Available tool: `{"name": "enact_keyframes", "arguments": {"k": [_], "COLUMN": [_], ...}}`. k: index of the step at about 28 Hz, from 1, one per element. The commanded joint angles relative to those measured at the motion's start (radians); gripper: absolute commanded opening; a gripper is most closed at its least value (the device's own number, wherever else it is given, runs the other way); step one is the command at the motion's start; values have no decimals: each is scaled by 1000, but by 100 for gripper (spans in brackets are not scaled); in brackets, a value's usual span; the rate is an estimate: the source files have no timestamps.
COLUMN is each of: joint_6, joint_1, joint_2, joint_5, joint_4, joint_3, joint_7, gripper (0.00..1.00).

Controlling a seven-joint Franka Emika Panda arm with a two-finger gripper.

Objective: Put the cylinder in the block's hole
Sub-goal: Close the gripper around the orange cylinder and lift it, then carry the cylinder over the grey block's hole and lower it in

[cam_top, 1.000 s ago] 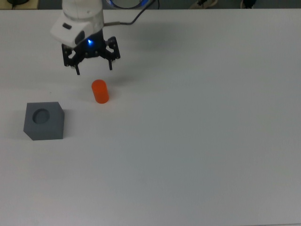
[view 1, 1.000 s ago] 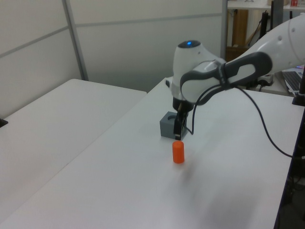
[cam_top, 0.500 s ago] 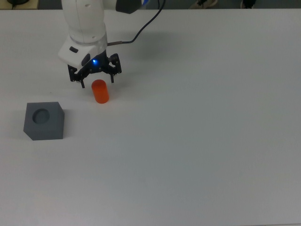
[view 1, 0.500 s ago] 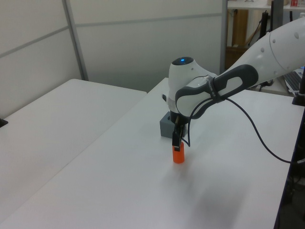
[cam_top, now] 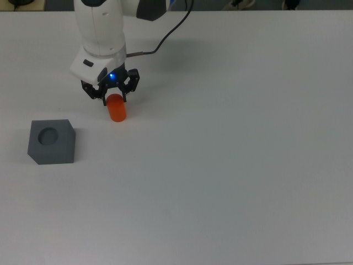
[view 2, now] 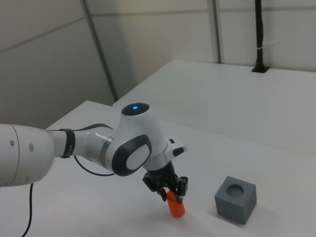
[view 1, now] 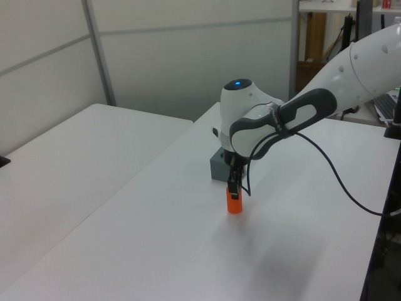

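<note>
Cylinder stands upright on the desk, apart from the block; the fingers straddle its top, closing on it. Finish closing, then lift.

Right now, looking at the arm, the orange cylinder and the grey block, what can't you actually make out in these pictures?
- Whether the black two-finger gripper grips the small orange-red cylinder: its fingers sit at the top, contact unclear in every view.
- The matte grey cube block in the left view: the arm hides its top and hole.
- How deep the block's hole goes: shadowed in the top view.
- The arm's base: cut off in all views.
</note>
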Motion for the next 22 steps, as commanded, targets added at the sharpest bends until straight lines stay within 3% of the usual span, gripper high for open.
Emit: {"name": "enact_keyframes", "arguments": {"k": [1, 6, 11, 12, 17, 22], "joint_6": [17, 11, 6, 6, 7, 15], "joint_1": [6, 0, -31, -50, -116, -159], "joint_2": [8, 7, 14, 22, 83, 131], "joint_5": [-10, 4, 77, 109, 166, 177], "joint_4": [16, 54, 154, 192, 306, 357], "joint_3": [-1, -3, -12, -12, -12, -12], "joint_7": [-8, 0, 1, 1, 1, -2], "gripper": [14, 11, 11, 11, 11, 11]}}
